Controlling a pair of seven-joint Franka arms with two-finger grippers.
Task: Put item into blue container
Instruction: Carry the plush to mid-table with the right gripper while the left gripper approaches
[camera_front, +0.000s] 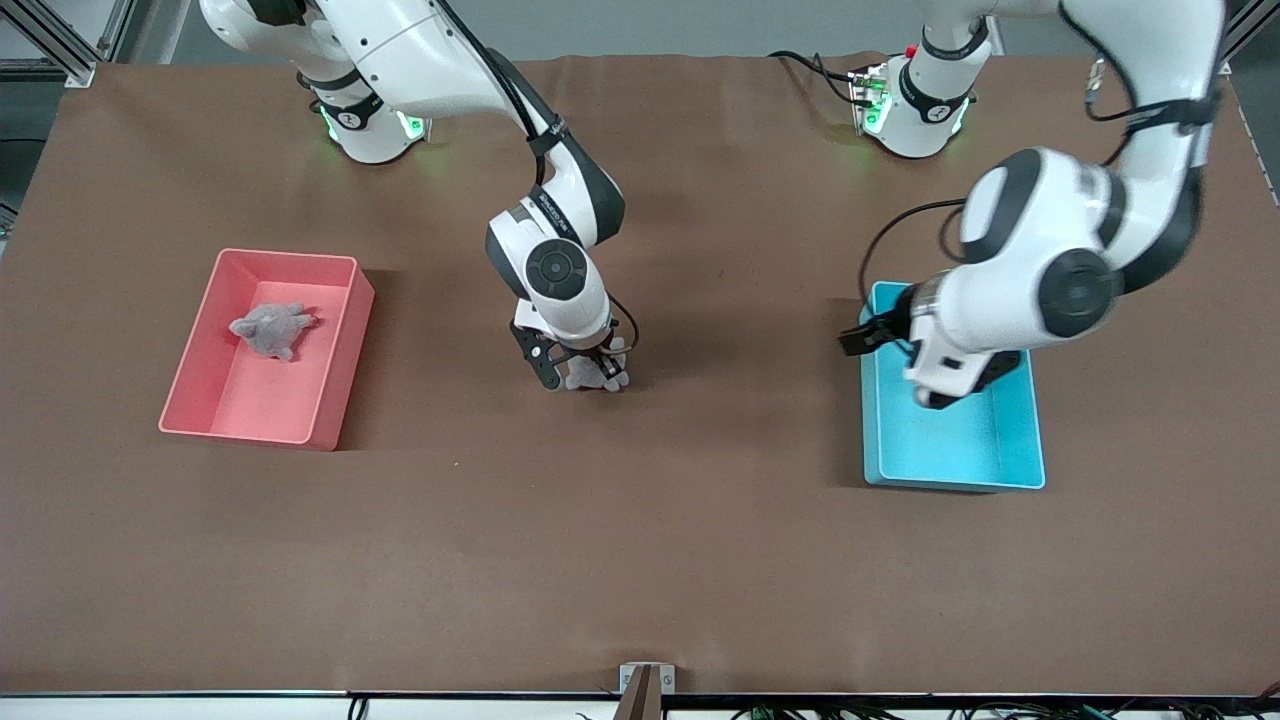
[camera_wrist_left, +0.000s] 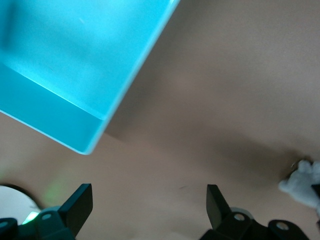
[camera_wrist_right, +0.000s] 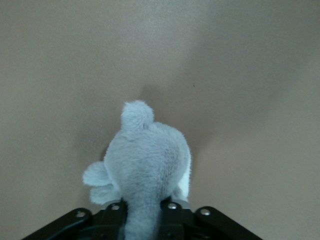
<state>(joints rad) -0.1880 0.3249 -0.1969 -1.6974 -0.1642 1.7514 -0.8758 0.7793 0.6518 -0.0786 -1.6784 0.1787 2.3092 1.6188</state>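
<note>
The brown counter carries two bins. The pink bin sits at nine o'clock, toward the right arm's end, with a grey plush toy lying in it. The blue container sits at three o'clock, toward the left arm's end. The left end effector hangs over the blue container, its fingers spread wide and holding nothing. At the counter's centre, the right end effector is low, its jaws narrow around a second grey plush toy.
</note>
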